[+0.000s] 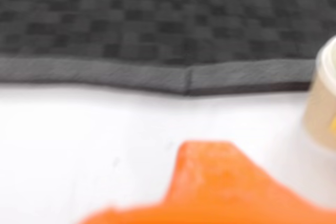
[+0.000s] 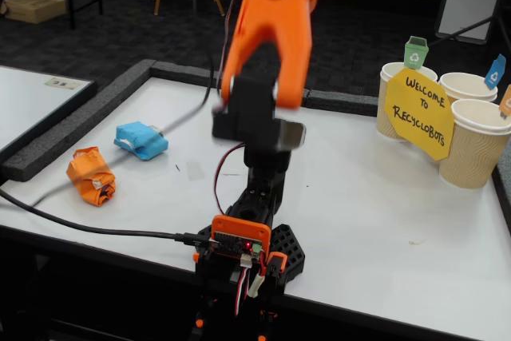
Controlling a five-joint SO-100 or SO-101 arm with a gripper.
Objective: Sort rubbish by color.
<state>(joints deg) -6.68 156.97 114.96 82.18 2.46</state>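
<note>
The table [image 2: 383, 197] is white, edged with a dark grey foam border [image 2: 72, 129]. On it lie an orange paper wad [image 2: 91, 175] and a light blue paper wad [image 2: 140, 139]. The arm [image 2: 267, 29] is bright orange with black motor blocks and a black base. Three cups [image 2: 473, 145] are beige and ribbed, behind a yellow sign [image 2: 418, 112] with black lettering. In the wrist view, the carpet [image 1: 157, 14] shows a dark grey checked weave.

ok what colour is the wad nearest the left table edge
Orange wad, seen best in the fixed view.
</note>
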